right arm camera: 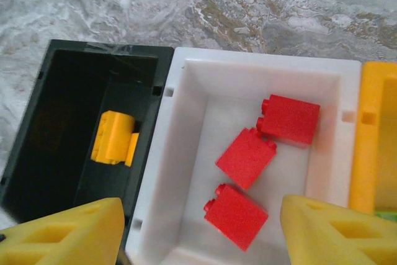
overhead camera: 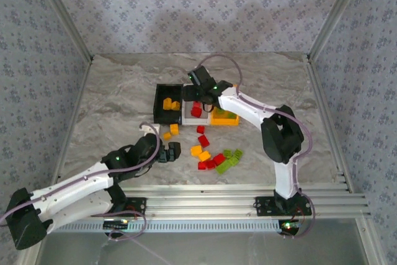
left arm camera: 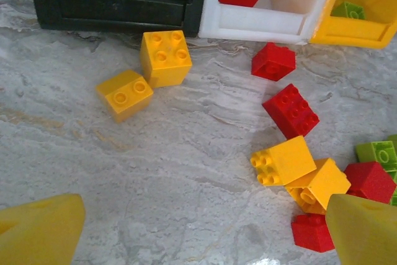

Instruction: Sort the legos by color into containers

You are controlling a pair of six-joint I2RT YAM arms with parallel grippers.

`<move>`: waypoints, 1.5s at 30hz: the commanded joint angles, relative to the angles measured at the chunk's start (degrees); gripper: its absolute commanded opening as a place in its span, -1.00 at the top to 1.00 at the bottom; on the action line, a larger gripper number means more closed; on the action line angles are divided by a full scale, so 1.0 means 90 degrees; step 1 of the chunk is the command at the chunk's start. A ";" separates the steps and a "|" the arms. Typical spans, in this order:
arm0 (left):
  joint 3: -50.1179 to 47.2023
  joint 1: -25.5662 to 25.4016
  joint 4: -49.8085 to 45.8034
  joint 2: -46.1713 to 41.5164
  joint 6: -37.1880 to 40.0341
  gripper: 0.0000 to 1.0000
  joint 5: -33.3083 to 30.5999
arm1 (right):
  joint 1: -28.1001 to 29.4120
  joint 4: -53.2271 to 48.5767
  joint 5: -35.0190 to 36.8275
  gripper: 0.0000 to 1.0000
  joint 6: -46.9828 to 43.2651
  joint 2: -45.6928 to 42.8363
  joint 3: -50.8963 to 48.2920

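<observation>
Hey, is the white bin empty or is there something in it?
Not empty. The white bin holds three red bricks lying on its floor, seen from the right wrist camera.

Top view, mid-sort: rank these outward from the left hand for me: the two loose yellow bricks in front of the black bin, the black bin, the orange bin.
1. The two loose yellow bricks: on the table just beyond the left hand.
2. The black bin: right behind those bricks, at the left end of the row.
3. The orange bin: at the right end of the row, farthest across.
</observation>
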 commanded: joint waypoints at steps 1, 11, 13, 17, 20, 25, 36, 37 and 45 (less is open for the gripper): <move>0.0231 0.0175 0.0292 0.0319 0.0274 -0.99 0.0542 | 0.0126 0.0342 0.0099 -0.39 0.0133 -0.0989 -0.0662; 0.1315 -0.0033 0.0867 0.3123 0.1232 -0.77 0.1324 | 0.0113 0.0772 0.0389 -0.40 0.0836 -0.3196 -0.3518; 0.1517 -0.0109 0.0920 0.3542 0.1343 -0.76 0.1293 | 0.0097 0.0715 0.0444 -0.40 0.0899 -0.3507 -0.3809; 0.1800 -0.0159 0.1093 0.4146 0.1385 -0.75 0.1257 | 0.0049 0.0667 0.0559 -0.41 0.1012 -0.4067 -0.4280; 0.1921 -0.0162 0.1058 0.4469 0.1382 -0.69 0.1200 | -0.0021 0.0563 0.0591 -0.42 0.1045 -0.4353 -0.4442; 0.1886 -0.0146 0.0732 0.4753 0.1297 -0.57 0.0891 | -0.0107 0.0475 0.0653 -0.42 0.1045 -0.4669 -0.4560; 0.0672 0.0002 0.0064 0.3195 0.0936 -0.52 0.0461 | -0.0177 0.0651 0.0598 -0.43 0.1075 -0.4868 -0.4725; 0.0687 0.0002 0.0016 0.3094 0.0926 -0.52 0.0482 | -0.0174 0.0661 0.0595 -0.43 0.1084 -0.4867 -0.4719; 0.1329 -0.0252 0.0261 0.2982 0.0978 -0.66 0.0554 | -0.0164 0.0670 0.0595 -0.43 0.1106 -0.4934 -0.4770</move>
